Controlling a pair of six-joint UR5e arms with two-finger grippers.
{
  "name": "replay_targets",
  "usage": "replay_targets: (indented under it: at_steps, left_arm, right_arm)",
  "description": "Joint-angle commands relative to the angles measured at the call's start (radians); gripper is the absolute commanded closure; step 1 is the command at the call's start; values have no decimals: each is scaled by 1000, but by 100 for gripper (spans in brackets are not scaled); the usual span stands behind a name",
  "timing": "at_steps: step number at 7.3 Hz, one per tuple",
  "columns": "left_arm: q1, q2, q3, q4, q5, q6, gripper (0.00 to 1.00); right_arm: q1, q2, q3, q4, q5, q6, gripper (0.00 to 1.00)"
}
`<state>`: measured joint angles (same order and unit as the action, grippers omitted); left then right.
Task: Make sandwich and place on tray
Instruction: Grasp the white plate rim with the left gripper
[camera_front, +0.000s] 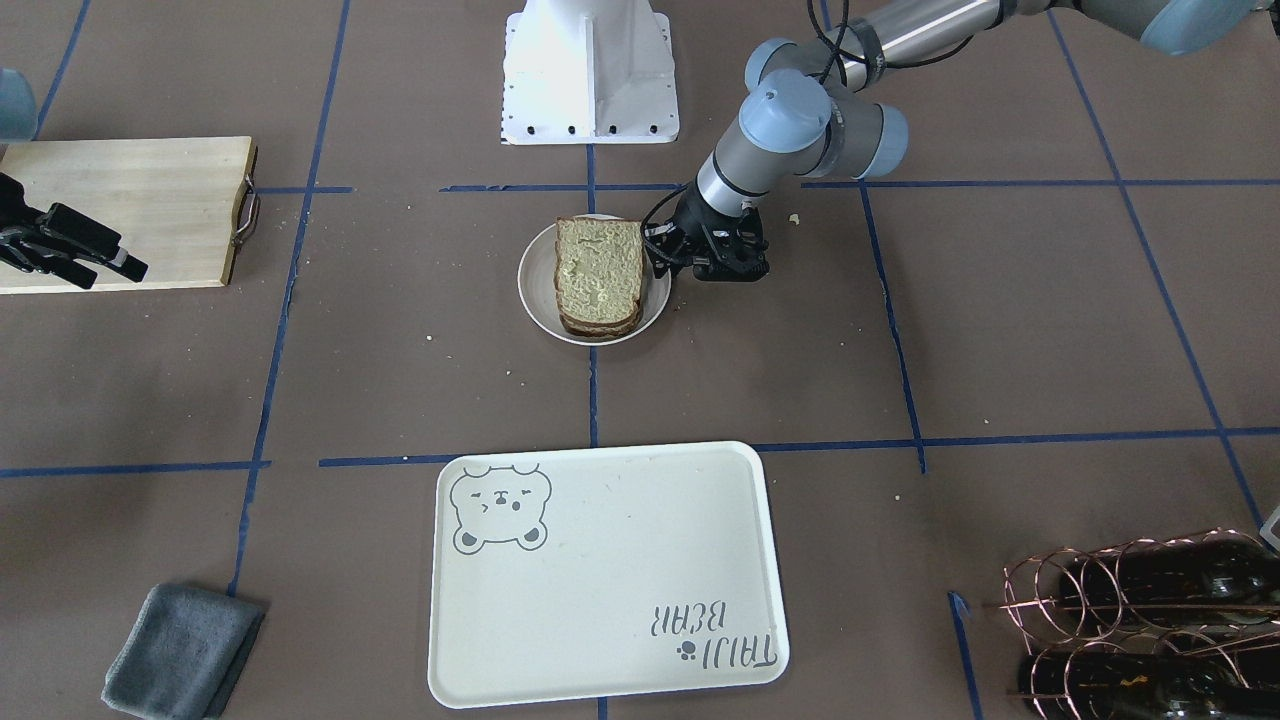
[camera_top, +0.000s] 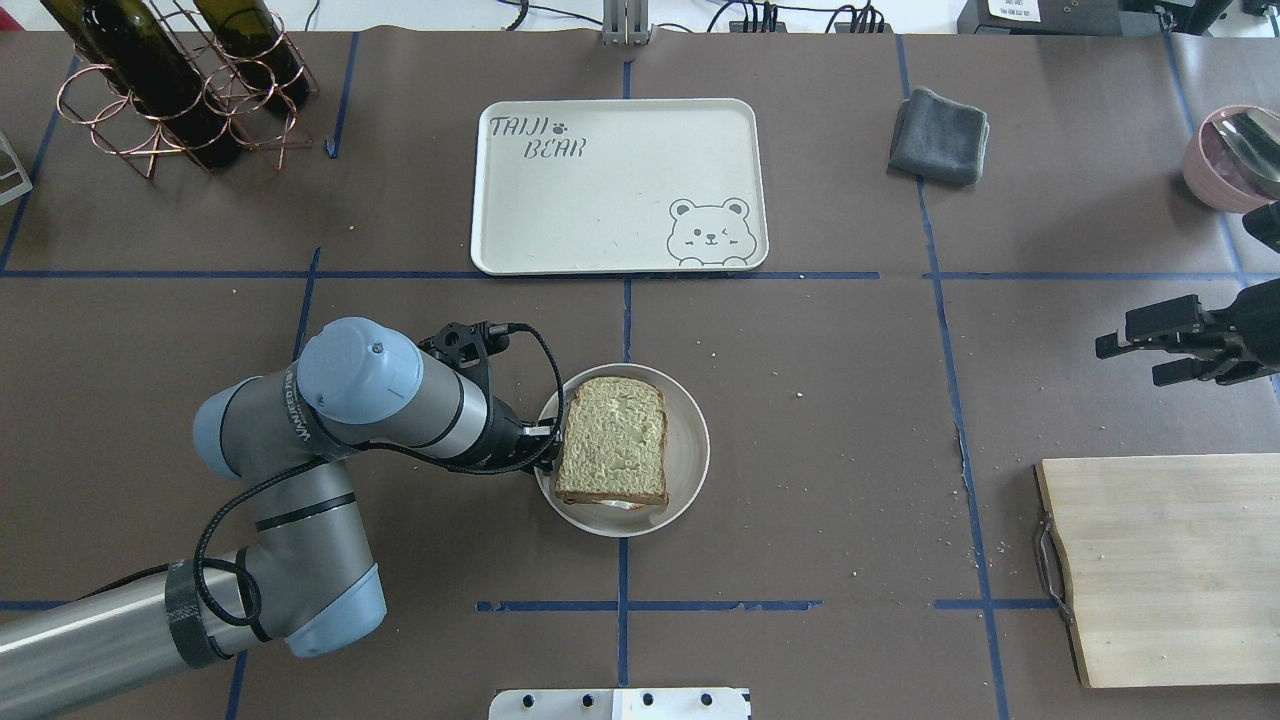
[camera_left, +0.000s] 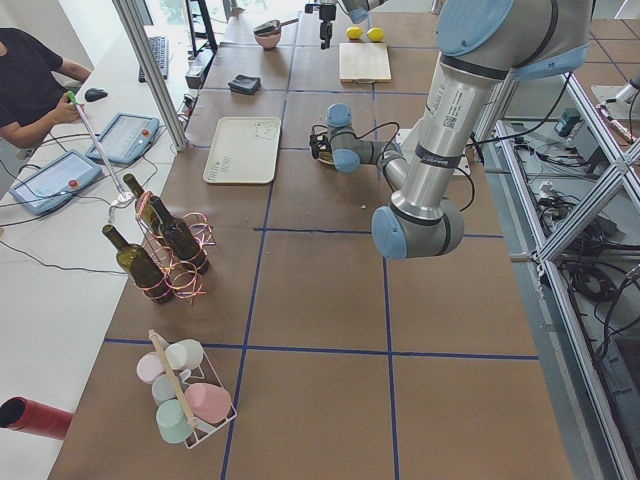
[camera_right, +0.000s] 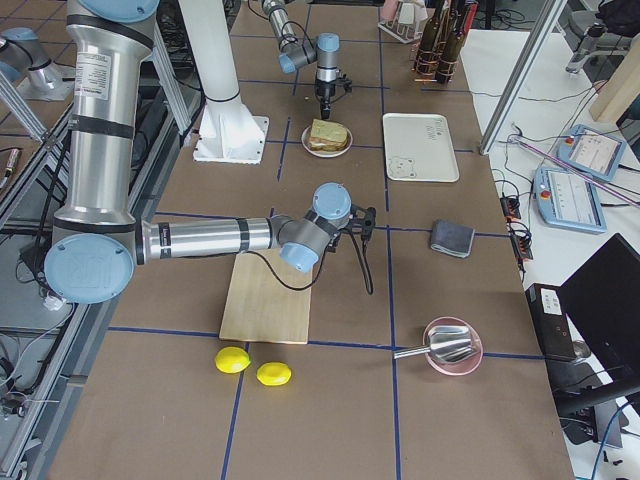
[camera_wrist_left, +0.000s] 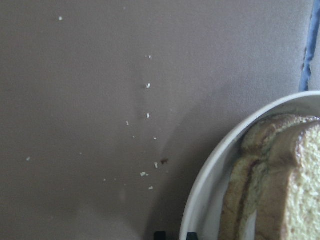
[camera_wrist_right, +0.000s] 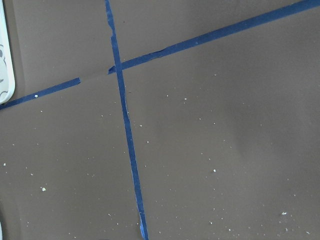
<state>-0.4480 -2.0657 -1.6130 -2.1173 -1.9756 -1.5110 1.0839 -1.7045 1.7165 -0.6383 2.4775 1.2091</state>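
The sandwich (camera_front: 600, 275), two bread slices stacked with a bit of white egg showing at the edge, lies on a small round white plate (camera_front: 535, 290) at the table's middle. It also shows in the overhead view (camera_top: 612, 440) and the left wrist view (camera_wrist_left: 280, 185). My left gripper (camera_top: 545, 440) is low at the plate's rim (camera_wrist_left: 210, 190), its fingertips nearly together around the rim. The cream tray (camera_top: 600, 200) with the bear drawing lies bare beyond the plate. My right gripper (camera_top: 1125, 360) is open and empty, above the table beside the cutting board.
A wooden cutting board (camera_top: 1170, 570) lies at the right. A grey cloth (camera_top: 940, 135) sits right of the tray. A copper rack with wine bottles (camera_top: 170, 90) stands at the far left, and a pink bowl (camera_top: 1225, 160) at the far right.
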Motion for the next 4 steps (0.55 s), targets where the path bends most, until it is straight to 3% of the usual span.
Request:
replay_targets:
  at_steps: [1, 2, 4]
  left_arm:
    - [0, -4, 10, -3, -2, 0, 91]
    - [-1, -5, 7, -15, -3, -1, 100]
    - [-8, -4, -28, -39, -5, -49, 100]
  right_arm:
    - [-2, -3, 0, 0, 0, 0, 0]
    - [-2, -4, 0, 0, -2, 0, 0]
    - [-4, -4, -2, 0, -2, 0, 0]
